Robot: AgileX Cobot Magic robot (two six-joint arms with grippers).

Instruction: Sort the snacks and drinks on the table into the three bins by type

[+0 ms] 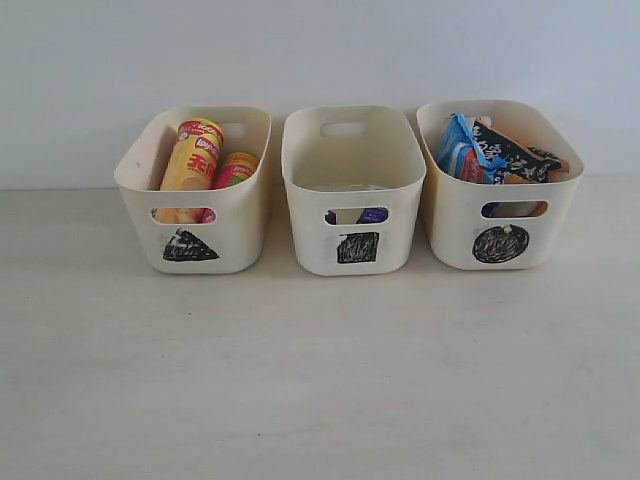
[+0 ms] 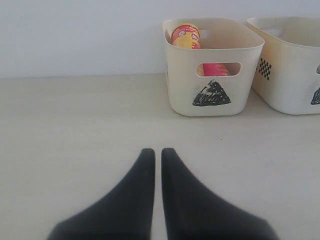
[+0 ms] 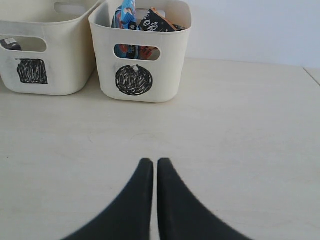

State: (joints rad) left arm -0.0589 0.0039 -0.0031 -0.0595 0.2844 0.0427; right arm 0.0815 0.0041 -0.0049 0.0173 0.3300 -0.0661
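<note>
Three cream bins stand in a row at the back of the table point(image 1: 320, 380). The triangle bin point(image 1: 190, 245) on the left holds the yellow tube point(image 1: 192, 158) and the pink tube point(image 1: 234, 170). In the middle, the square bin point(image 1: 357, 247) shows dark purple drinks point(image 1: 371, 215) through its handle cutout. The circle bin point(image 1: 500, 243) on the right holds the blue bag point(image 1: 458, 148) and an orange-and-dark bag point(image 1: 515, 155). My left gripper point(image 2: 157, 151) is shut and empty, well in front of the triangle bin point(image 2: 212, 95). My right gripper point(image 3: 154, 161) is shut and empty before the circle bin point(image 3: 134, 80).
A plain white wall rises right behind the bins. The table edge point(image 3: 311, 75) shows at one side in the right wrist view. Neither arm appears in the exterior view.
</note>
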